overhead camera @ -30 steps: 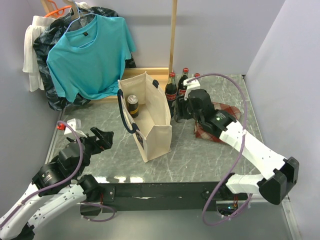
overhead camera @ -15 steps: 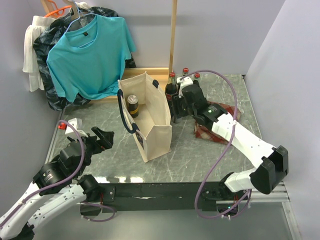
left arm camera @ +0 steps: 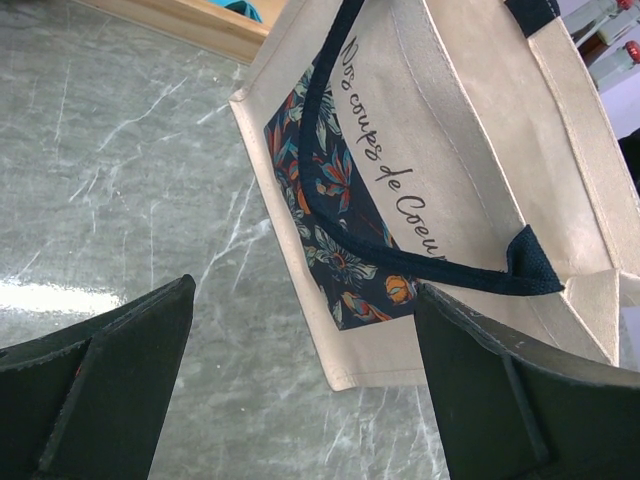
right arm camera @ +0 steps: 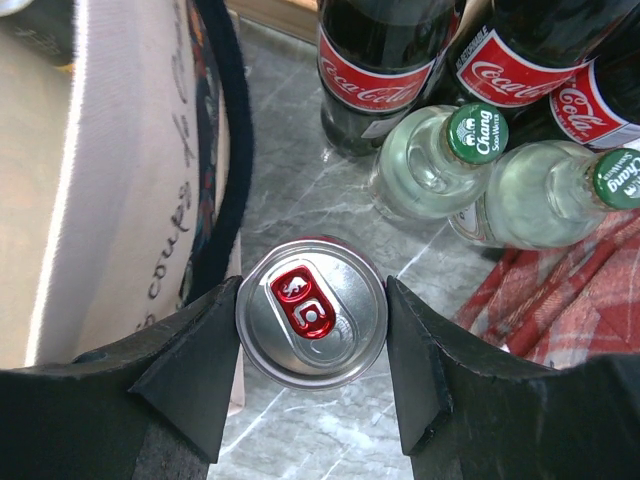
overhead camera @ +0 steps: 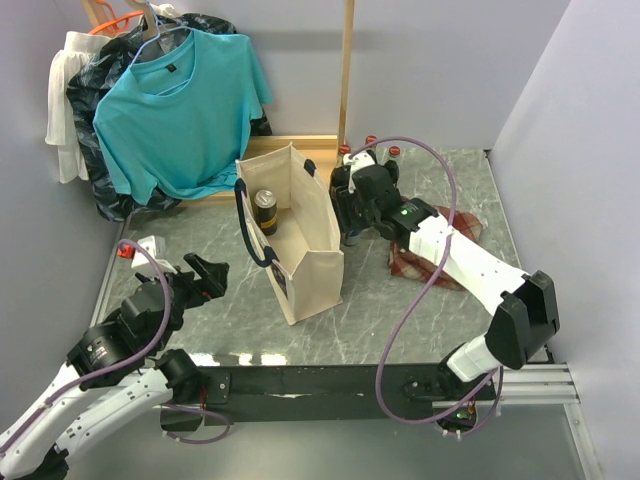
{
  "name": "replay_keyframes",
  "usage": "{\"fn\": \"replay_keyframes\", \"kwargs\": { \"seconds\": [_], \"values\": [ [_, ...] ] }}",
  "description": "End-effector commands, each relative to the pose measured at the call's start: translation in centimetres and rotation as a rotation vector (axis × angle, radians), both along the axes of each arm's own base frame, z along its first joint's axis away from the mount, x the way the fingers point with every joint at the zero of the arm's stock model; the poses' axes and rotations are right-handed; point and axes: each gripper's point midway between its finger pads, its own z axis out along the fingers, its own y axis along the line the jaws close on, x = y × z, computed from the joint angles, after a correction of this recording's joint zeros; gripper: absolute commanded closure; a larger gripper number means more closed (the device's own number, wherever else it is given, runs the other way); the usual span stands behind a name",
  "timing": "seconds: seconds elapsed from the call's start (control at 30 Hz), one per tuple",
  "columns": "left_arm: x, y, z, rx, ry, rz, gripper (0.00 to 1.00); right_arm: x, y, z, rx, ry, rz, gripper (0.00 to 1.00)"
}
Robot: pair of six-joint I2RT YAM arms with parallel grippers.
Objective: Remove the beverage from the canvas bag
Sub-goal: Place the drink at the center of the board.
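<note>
The cream canvas bag (overhead camera: pixel 312 245) with navy handles stands open at mid-table; it also shows in the left wrist view (left arm camera: pixel 450 150) and the right wrist view (right arm camera: pixel 110 180). A dark can with a gold band (overhead camera: pixel 264 208) stands inside it. My right gripper (overhead camera: pixel 346 220) is just outside the bag's right wall, shut on a silver-topped can with a red tab (right arm camera: pixel 312 312); both fingers (right arm camera: pixel 190 370) touch its sides. My left gripper (overhead camera: pixel 205 275) is open and empty, left of the bag, its jaws wide apart in the left wrist view (left arm camera: pixel 300 400).
Cola bottles (right arm camera: pixel 375 60) and clear green-capped soda water bottles (right arm camera: pixel 430 165) stand close behind the held can. A red plaid cloth (overhead camera: pixel 440 250) lies to the right. A teal shirt (overhead camera: pixel 180 100) hangs at the back left by a wooden frame (overhead camera: pixel 347 70).
My right gripper has moved left, a little closer to the bag's right wall beside the bottles. The left arm has not moved.
</note>
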Motion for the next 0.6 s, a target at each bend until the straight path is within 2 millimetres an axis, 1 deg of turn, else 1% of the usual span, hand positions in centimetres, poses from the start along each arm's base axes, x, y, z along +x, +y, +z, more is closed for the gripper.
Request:
{"fn": "replay_keyframes", "kwargs": {
  "seconds": [0.0, 0.27, 0.37, 0.53, 0.57],
  "values": [
    [0.3, -0.2, 0.3, 0.006, -0.004, 0.003, 0.04, 2.6, 0.9, 4.5, 0.095, -0.13, -0.014, 1.0],
    [0.4, -0.3, 0.3, 0.011, -0.001, 0.004, 0.04, 3.6, 1.0, 3.3, 0.098, -0.109, -0.024, 1.0],
    [0.4, -0.3, 0.2, 0.014, -0.001, 0.003, 0.04, 3.9, 1.1, 2.5, 0.094, -0.098, -0.029, 1.0],
    [0.4, -0.3, 0.2, 0.012, -0.001, 0.002, 0.04, 4.5, 1.1, 1.9, 0.09, -0.096, -0.032, 1.0],
    [0.4, -0.3, 0.2, 0.011, -0.002, 0.002, 0.04, 4.6, 1.2, 1.6, 0.086, -0.089, -0.032, 1.0]
  ]
}}
